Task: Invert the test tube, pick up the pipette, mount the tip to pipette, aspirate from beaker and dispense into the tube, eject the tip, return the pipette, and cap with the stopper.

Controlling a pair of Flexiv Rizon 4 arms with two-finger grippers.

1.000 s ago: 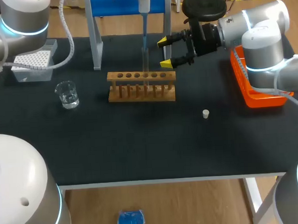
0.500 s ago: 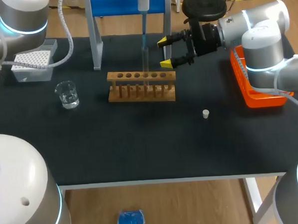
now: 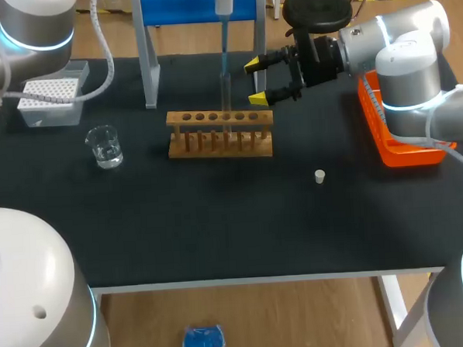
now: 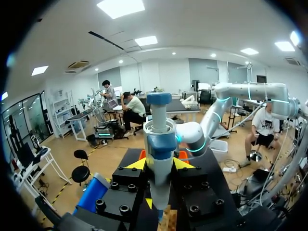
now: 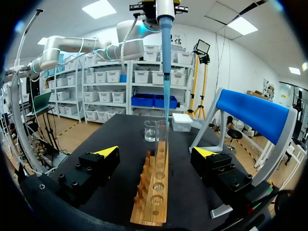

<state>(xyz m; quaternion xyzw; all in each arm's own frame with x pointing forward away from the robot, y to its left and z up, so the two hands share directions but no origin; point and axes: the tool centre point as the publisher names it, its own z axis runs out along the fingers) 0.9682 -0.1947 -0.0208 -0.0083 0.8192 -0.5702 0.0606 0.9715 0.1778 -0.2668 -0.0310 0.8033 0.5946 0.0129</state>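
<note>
— Where is the clear glass test tube (image 5: 162,137)?

— Upright in one of the middle holes of the pale wooden rack (image 3: 220,133), which stands a little behind the middle of the black table (image 3: 219,228).

— And the white-and-blue pipette (image 4: 159,144)?

— It hangs straight above that tube. The left gripper (image 4: 159,166) is clamped on its body: in the left wrist view a yellow tip presses it from each side. The long translucent blue tip (image 5: 165,67) is mounted on the pipette and points down. Its end comes to the tube's mouth, but I cannot tell whether it is inside.

— What about the right gripper (image 3: 255,83)?

— It has nothing in it and its fingers are spread wide. It sits just beside the tube on the right and does not touch it. In the right wrist view the rack and tube lie ahead, in the gap between the two fingers.

— Is there liquid in the small clear glass beaker (image 3: 104,145)?

— Yes, a little clear liquid. It stands to the left of the rack, a short gap from it.

— And the stopper?

— The small white stopper (image 3: 319,176) lies alone on the table, nearer the front than the rack's right end.

— Anything else?

— A white tip box (image 3: 51,97) sits in the far left corner. A blue-topped grey pipette stand (image 3: 150,69) is at the far edge behind the rack. An orange plastic tray (image 3: 401,153) rests at the right edge.
</note>
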